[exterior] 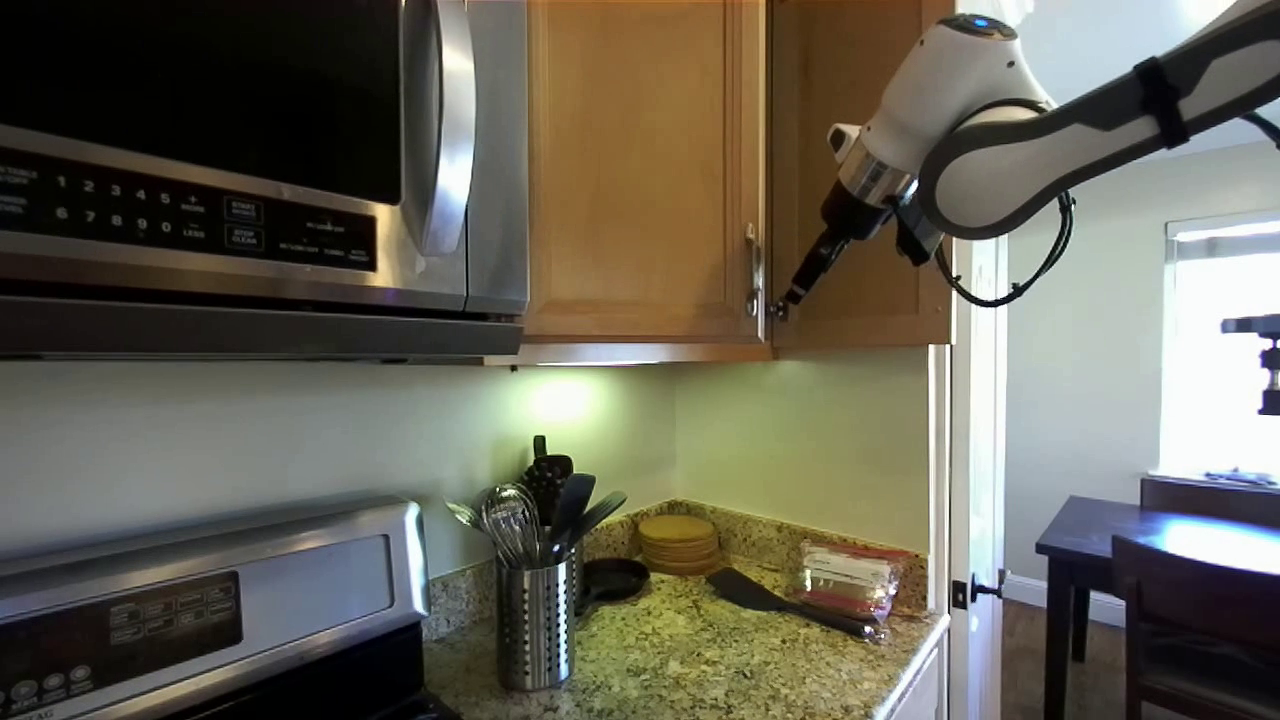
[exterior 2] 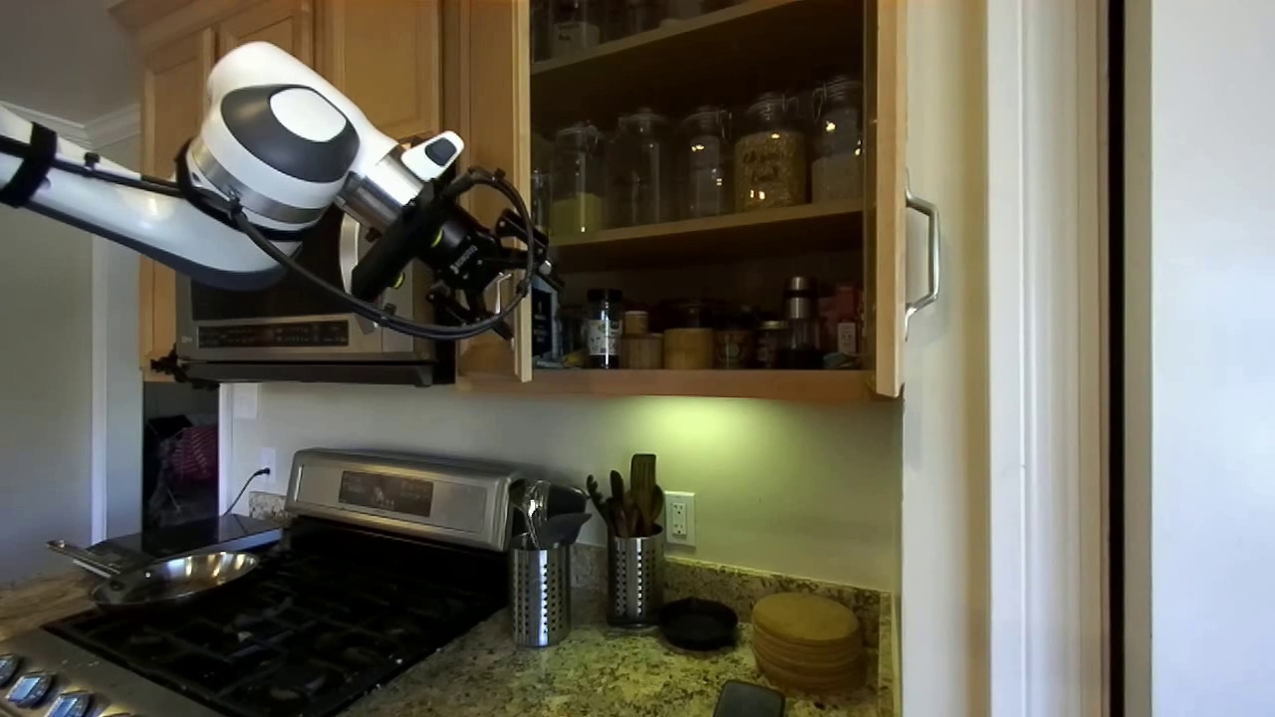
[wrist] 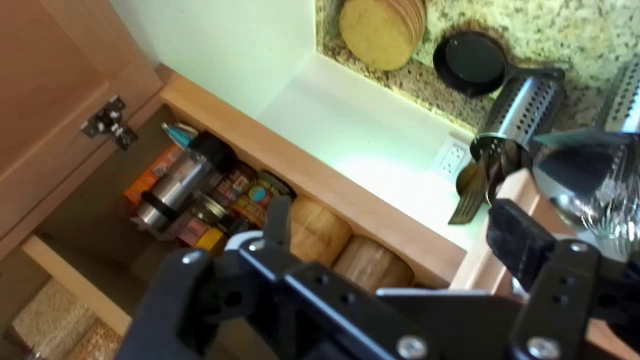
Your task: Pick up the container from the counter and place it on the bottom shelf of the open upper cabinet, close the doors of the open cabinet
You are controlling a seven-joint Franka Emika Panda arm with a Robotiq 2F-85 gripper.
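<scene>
Container (exterior 2: 604,334), seemingly the dark-capped jar with pale label, stands on the bottom shelf (exterior 2: 707,383) of the upper cabinet (exterior 2: 697,225), its lettering too small to read; the cabinet's top is cut off. The gripper (wrist: 392,212), fingers wide apart and clasping nothing, is just beside the cabinet's open door (exterior: 640,180); contact cannot be judged. Below the cabinet lies the granite counter (exterior: 700,650); beyond the cabinet stands a dark table (exterior: 1095,520). In an exterior view the open door (exterior: 640,180) screens the cabinet's interior; the wrist view shows wooden pots (wrist: 320,230) inside it.
</scene>
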